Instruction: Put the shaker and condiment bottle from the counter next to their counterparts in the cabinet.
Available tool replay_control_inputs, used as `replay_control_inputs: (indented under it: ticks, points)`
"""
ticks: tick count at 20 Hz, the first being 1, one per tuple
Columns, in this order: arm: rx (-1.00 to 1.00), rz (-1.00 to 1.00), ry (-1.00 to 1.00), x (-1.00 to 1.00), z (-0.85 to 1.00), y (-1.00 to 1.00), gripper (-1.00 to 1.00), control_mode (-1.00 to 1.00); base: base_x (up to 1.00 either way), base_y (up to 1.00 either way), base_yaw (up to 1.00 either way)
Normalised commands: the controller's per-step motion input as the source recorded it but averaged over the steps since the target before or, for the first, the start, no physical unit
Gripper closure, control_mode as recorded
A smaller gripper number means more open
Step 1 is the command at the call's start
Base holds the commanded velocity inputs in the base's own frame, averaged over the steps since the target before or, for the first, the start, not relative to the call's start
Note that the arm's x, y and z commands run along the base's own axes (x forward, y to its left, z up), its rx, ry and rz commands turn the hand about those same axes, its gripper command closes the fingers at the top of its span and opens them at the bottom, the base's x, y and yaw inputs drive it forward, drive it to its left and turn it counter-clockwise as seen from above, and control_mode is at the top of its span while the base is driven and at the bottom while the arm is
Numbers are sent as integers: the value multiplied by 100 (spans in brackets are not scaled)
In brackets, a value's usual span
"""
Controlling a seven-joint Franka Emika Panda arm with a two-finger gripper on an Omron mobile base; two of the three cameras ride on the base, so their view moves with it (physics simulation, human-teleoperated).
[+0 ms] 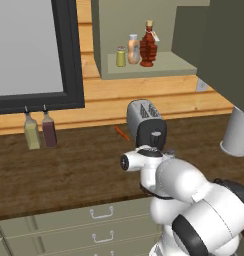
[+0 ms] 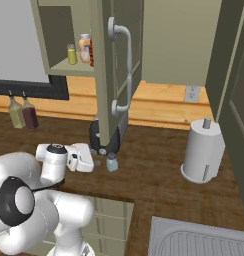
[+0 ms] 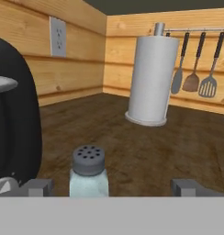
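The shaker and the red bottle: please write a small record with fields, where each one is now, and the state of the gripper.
shaker: upright on the counter, beside the toaster
condiment bottle: on the cabinet shelf, next to the orange bottle and the yellow-green shaker
gripper: open, low over the counter, the shaker just ahead of its fingertips, nothing held
paper towel roll: upright on the counter, farther right
task left: shaker not yet lifted
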Motion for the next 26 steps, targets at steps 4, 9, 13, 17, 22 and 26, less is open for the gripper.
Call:
replay_control_inputs:
  ticks: [4, 9, 13, 17, 22, 26]
  points:
    - [0, 16, 0, -3, -41, -47, -100, -100, 0, 0, 0]
    - [0, 31, 0, -8, -60, -90, -100, -100, 0, 0, 0]
    - [2, 0, 1, -1, -5, -10, -100, -100, 0, 0, 0]
    - [3, 1, 0, -5, -25, -21, -100, -100, 0, 0, 0]
    - [7, 12, 0, 0, -40, 0, -100, -100, 0, 0, 0]
    - [1, 13, 0, 2, -27, 0, -100, -100, 0, 0, 0]
